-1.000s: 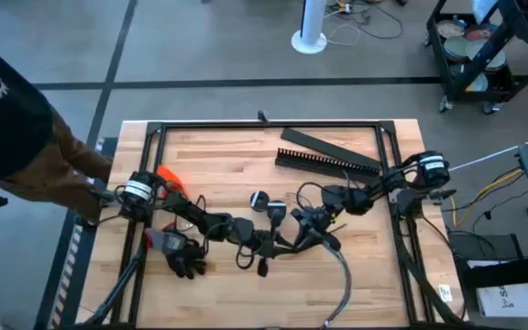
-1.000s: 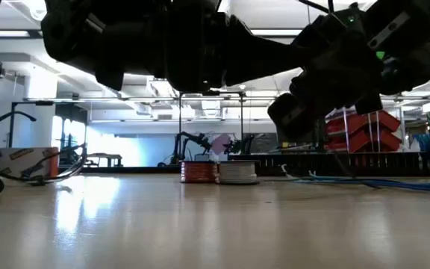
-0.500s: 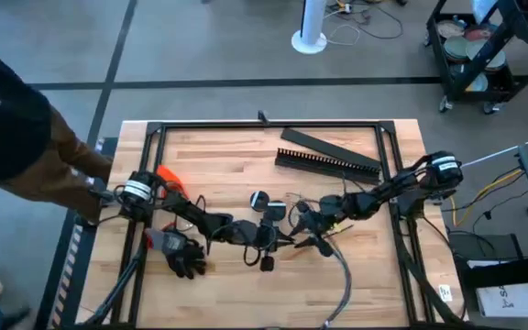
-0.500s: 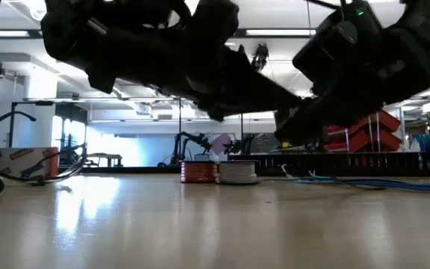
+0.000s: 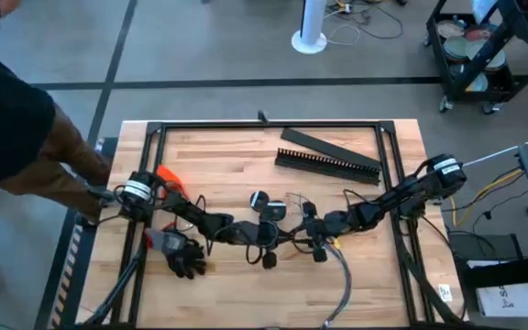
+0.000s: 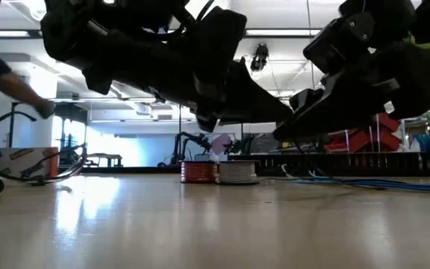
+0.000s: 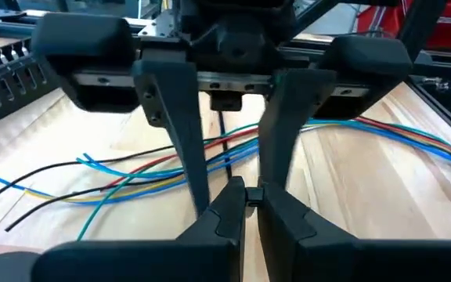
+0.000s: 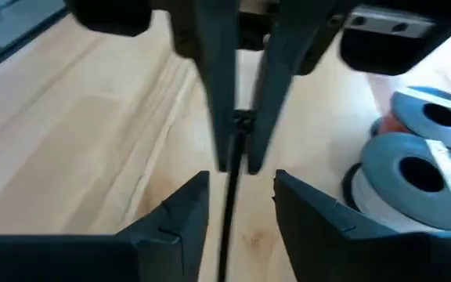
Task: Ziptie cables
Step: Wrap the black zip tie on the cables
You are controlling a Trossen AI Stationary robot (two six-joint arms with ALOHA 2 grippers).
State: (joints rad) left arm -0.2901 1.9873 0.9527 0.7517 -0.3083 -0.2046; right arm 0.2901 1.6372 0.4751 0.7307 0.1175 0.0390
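My two grippers face each other over the table's middle. My left gripper (image 5: 282, 240) is shut on one end of the ziptie (image 8: 227, 227), a thin black strip. The strip runs on between the fingers of my right gripper (image 8: 239, 178), which stands open around it without touching. Thin coloured and black cables (image 7: 124, 176) lie loose on the wood under and beyond the grippers. The bundle of these cables curves from the grippers toward the near edge. In the low view both grippers hang above the tabletop. My left gripper pinches the ziptie's end (image 7: 247, 197) between its two fingertips. The fingers come in level from the table's left and lie along the strip. The strip sticks out past them toward my right gripper, above the wood.
Two wire spools (image 5: 266, 204) stand just beyond the grippers. A long toothed black duct (image 5: 328, 163) and a flat black bar (image 5: 324, 144) lie at the far right. A black glove (image 5: 183, 258) and an orange tool (image 5: 167, 176) lie at the left, where a person (image 5: 12, 119) stands.
My right gripper has shifted toward the table's near edge and now stands in line opposite my left gripper. The person beside the table's left has moved.
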